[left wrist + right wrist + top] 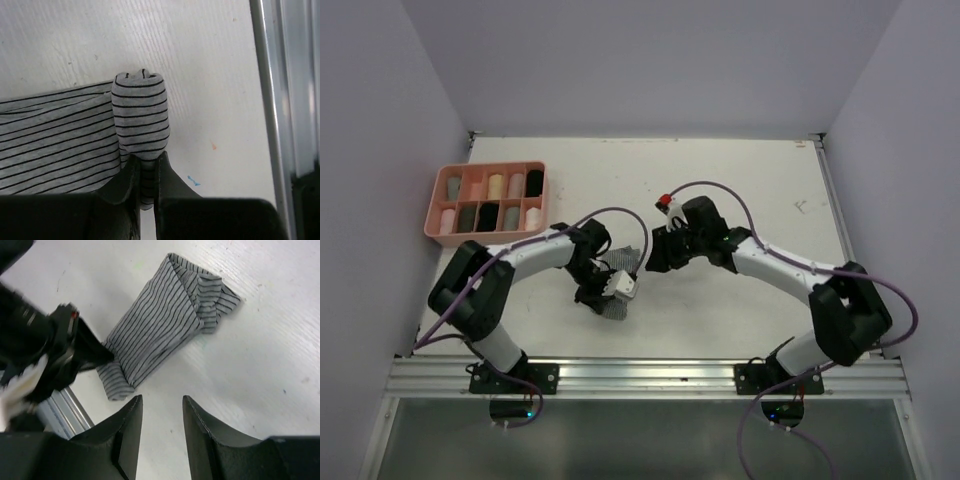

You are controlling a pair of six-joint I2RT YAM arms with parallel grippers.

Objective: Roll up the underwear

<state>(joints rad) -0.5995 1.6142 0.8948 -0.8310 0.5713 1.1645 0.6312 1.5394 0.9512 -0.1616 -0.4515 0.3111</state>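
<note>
One grey striped underwear point(165, 320) lies partly flat on the white table, with its near end rolled into a short tube point(141, 112). My left gripper point(146, 167) is shut on that rolled end, and the fabric is pinched between its fingers. In the top view the left gripper point(603, 293) sits over the underwear point(626, 259) near the table's front. My right gripper point(162, 402) is open and empty, hovering above bare table just beside the garment's long edge. It appears in the top view point(655, 255) to the right of the underwear.
A pink tray point(432, 208) with compartments holding rolled garments stands at the back left. An aluminium rail point(280, 100) runs along the table's near edge, close to the left gripper. Grey walls enclose the table on three sides.
</note>
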